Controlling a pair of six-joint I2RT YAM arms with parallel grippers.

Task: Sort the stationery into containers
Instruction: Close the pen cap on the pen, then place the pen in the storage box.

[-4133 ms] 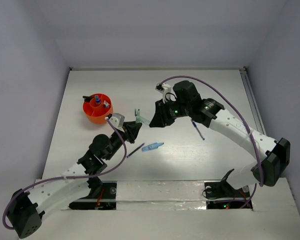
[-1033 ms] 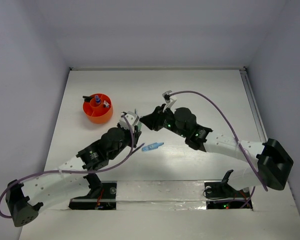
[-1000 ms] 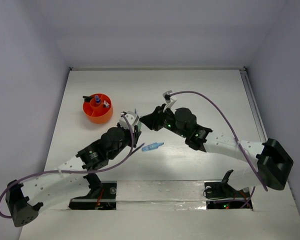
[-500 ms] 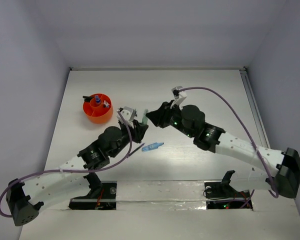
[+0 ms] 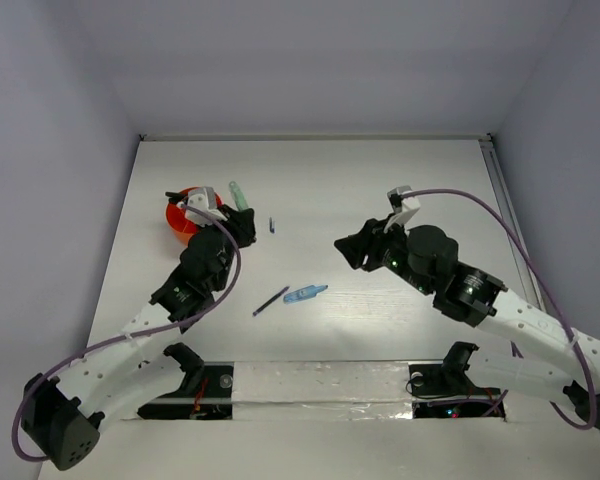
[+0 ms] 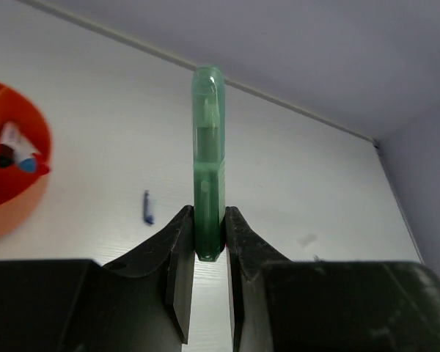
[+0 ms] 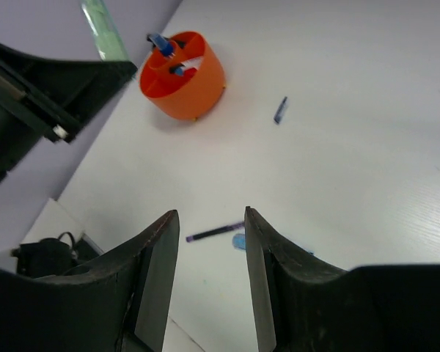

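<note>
**While the green marker hangs by the cup, we plan the drop**

Since the step in hand looks to be placing this marker in the cup, we would first carry it over a free compartment. We would then tip it upright, lower it until its end is inside the rim, and only then let go. That way it should not glance off a divider or nudge the cup over.

From the top view, our left hand [image 5: 236,212] holds the green marker [image 5: 239,194] just beside the orange cup [image 5: 179,228], which the arm partly hides. A purple pen [image 5: 271,301] and a blue marker [image 5: 306,294] lie near each other on the tabletop [image 5: 400,180] between the arms. A short blue piece [image 5: 271,225] lies further back. Our right hand [image 5: 346,250] hovers well apart from all of them.

On the left wrist view, the fingers [image 6: 177,249] are clamped on the marker's lower end, and the marker points straight out ahead. The cup sits at the left edge with a few items inside.

On the right wrist view, our right hand's fingers stand apart. They grip nothing and touch nothing, and the purple pen and blue marker show on the tabletop beyond them.
</note>
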